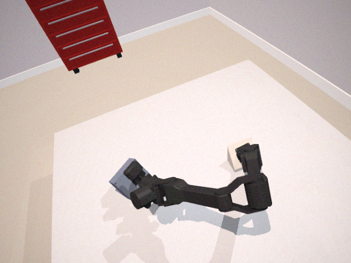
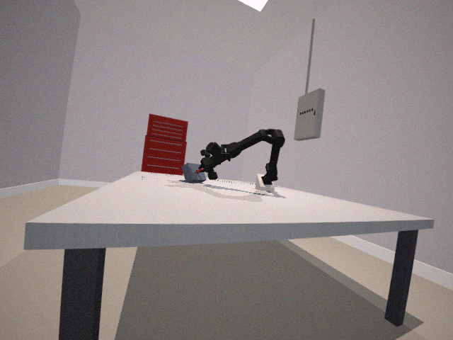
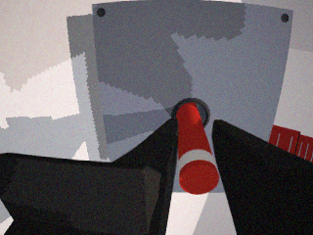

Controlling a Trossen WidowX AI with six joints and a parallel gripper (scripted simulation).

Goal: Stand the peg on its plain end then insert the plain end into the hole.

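Observation:
The sloped blue-grey panel has one dark-rimmed hole in its face. The red peg has its plain end inside the hole. Its white-banded end sticks out toward the wrist camera. How deep the plain end sits cannot be seen. My gripper is slightly open around the peg, one finger on each side. A narrow gap shows between the peg and the right finger in the wrist view, while the left finger is very close to it. In the top view the arm hides the peg.
The panel stands on the white table. The arm's base is by a cream block. A red drawer cabinet stands on the floor beyond the table. A grey box hangs on the wall.

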